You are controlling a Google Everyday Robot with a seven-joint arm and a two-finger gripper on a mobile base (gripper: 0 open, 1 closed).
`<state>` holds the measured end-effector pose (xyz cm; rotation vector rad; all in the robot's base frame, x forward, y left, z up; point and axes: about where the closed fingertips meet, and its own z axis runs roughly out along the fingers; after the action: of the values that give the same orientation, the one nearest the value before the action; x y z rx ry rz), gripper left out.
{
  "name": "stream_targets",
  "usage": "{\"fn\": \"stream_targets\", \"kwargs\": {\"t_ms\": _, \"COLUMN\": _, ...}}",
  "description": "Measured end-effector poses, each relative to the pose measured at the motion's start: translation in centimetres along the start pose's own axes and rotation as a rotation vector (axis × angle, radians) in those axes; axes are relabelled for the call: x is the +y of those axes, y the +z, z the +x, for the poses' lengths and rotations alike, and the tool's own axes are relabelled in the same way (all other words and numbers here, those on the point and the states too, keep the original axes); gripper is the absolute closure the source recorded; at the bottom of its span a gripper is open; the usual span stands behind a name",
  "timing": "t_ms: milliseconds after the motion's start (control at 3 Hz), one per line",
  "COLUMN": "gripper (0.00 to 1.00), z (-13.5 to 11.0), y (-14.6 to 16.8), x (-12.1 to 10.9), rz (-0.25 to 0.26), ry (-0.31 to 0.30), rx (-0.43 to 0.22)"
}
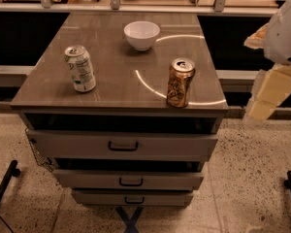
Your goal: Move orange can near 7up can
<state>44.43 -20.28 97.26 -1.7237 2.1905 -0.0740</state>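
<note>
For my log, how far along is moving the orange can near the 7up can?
Nothing done yet: the orange can stands front right on the table, far from the 7up can at left. The gripper hangs beyond the table's right edge, touching neither. Grasp and move remain.

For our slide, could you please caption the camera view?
Orange can and 7up can stand apart on cabinet; gripper hangs alongside.

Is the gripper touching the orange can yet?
No, the gripper hangs right of the table, apart from the orange can.

We log dim, warm light; curved glare arcs on the tabletop [111, 84]; deep shadow beneath; gripper [267, 97] pale-lit at right edge.
</note>
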Motion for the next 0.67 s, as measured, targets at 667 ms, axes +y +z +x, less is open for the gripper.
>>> {"fn": "stream_targets", "kwargs": {"t_ms": 667, "gripper": 0.00, "z": -5.8, "y": 2.4, "x": -2.4, "rz": 0.024, "ry": -0.027, "rx": -0.042}}
